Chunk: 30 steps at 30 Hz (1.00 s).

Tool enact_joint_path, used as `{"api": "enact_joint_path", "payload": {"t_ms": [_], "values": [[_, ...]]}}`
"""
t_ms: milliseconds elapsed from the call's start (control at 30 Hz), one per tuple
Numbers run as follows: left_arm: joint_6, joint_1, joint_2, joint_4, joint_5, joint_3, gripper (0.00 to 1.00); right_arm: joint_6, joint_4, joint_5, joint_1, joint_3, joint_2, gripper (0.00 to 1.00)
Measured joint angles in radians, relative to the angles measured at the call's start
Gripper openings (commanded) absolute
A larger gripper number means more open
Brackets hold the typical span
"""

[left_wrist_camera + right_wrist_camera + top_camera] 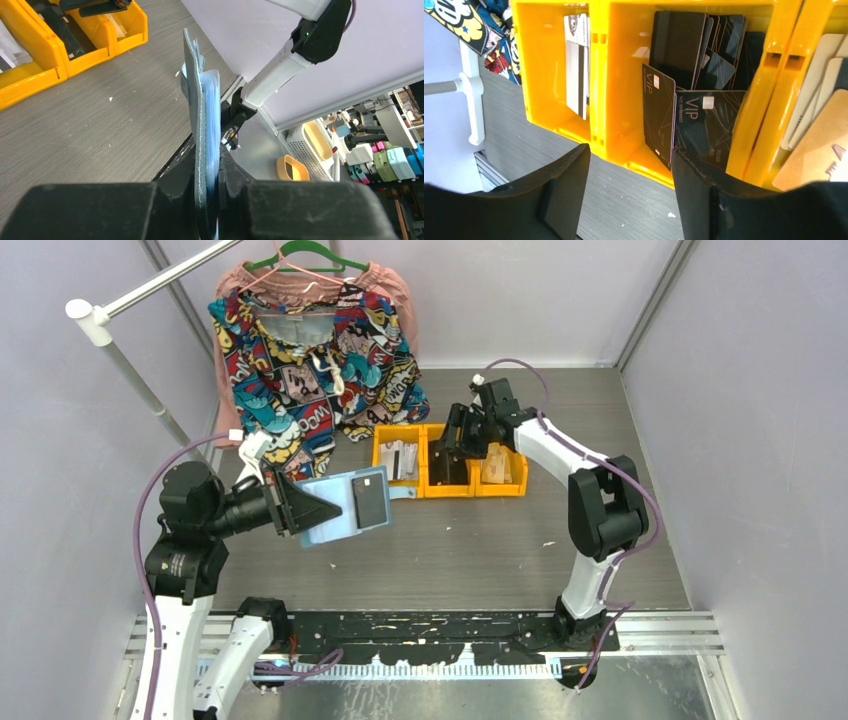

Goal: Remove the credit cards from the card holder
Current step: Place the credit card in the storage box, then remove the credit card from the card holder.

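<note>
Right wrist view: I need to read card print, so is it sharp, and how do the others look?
Right wrist: VIP print on the black cards is sharp, its fingers dark. Left wrist: card holder crisp, fingers dark. Top external: even light.

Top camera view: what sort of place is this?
Probably a robot test booth: plain pale-lilac partition walls around a grey wood-grain table, plus staged props, yellow-orange plastic bins and a comic-print shirt on a hanger.

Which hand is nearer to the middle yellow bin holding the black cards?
Right. The right hand hangs just above the middle yellow bin, open; the left hand is far off to its left, clamping the card holder.
</note>
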Motion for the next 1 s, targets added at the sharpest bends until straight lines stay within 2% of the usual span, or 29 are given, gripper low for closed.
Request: {"api": "enact_joint_path", "payload": {"t_ms": [133, 267, 400, 500, 633, 733, 867, 1000], "values": [[-0.047, 0.0, -0.005, 0.05, -0.006, 0.0, 0.0, 0.013, 0.009, 0.032, 0.009, -0.046, -0.116, 0.86], [-0.103, 0.0, -0.007, 0.125, -0.039, 0.0, 0.0, 0.068, 0.074, 0.021, 0.05, -0.137, -0.39, 0.99], [-0.167, 0.0, -0.009, 0.202, -0.099, -0.003, 0.0, 0.179, 0.306, -0.024, 0.186, -0.261, -0.686, 1.0], [-0.211, 0.0, -0.014, 0.253, -0.152, -0.01, 0.0, 0.269, 0.492, -0.03, 0.338, -0.365, -0.807, 0.99], [-0.28, 0.0, -0.018, 0.324, -0.192, -0.026, 0.0, 0.352, 0.649, 0.025, 0.517, -0.447, -0.821, 1.0], [-0.32, 0.0, -0.018, 0.357, -0.204, -0.031, 0.0, 0.385, 0.719, 0.097, 0.615, -0.451, -0.732, 0.93], [-0.352, 0.0, -0.027, 0.376, -0.208, -0.032, 0.0, 0.423, 0.767, 0.185, 0.679, -0.453, -0.639, 0.86], [-0.367, 0.0, -0.041, 0.391, -0.207, -0.032, 0.0, 0.478, 0.861, 0.244, 0.682, -0.478, -0.616, 0.79]]}}
